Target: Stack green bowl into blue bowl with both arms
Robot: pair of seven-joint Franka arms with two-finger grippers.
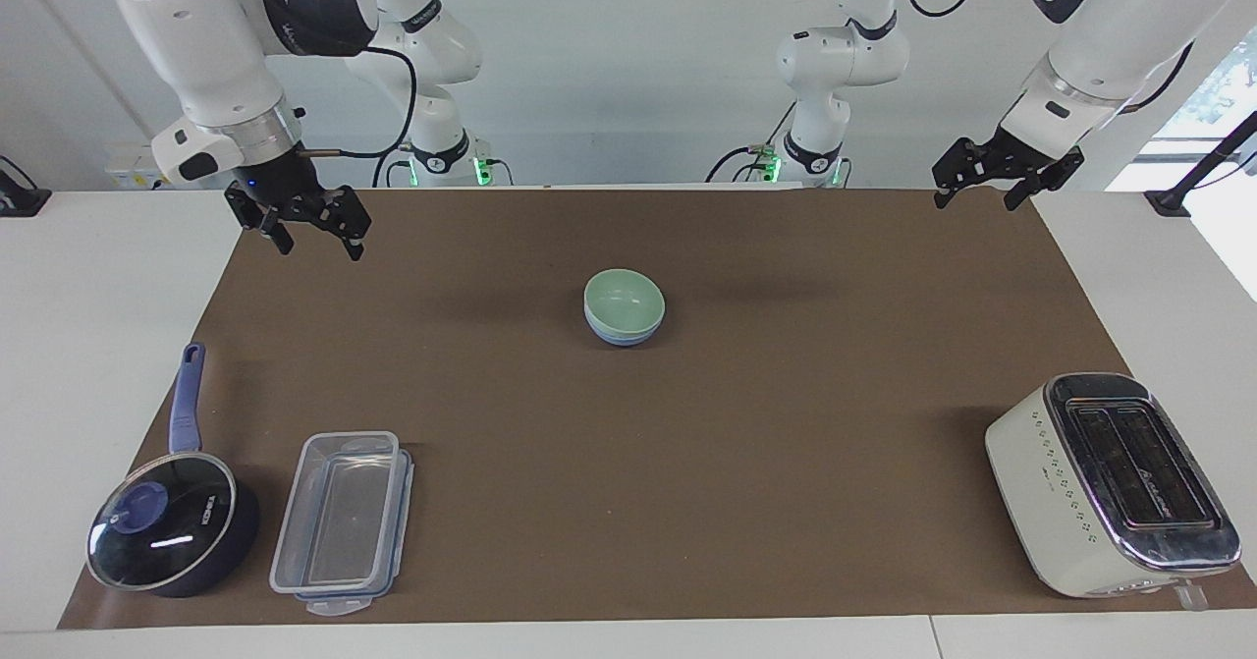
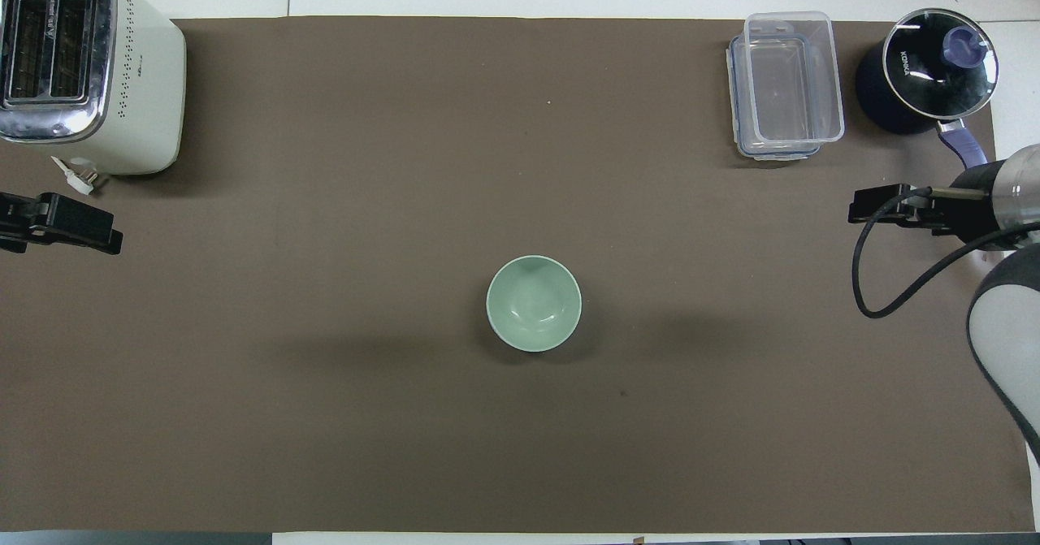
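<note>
The green bowl [image 1: 624, 301] sits nested inside the blue bowl [image 1: 623, 337] in the middle of the brown mat. Only the blue bowl's lower wall shows in the facing view. In the overhead view the green bowl [image 2: 534, 303] hides it. My right gripper [image 1: 312, 235] is open and empty, raised over the right arm's end of the mat; it also shows in the overhead view [image 2: 863, 205]. My left gripper [image 1: 982, 194] is open and empty, waiting over the mat's edge at the left arm's end, and shows in the overhead view [image 2: 106, 239].
A cream toaster [image 1: 1110, 482] stands at the left arm's end, farther from the robots. A clear plastic container [image 1: 339, 521] and a dark blue lidded saucepan [image 1: 167, 531] stand at the right arm's end, farther from the robots.
</note>
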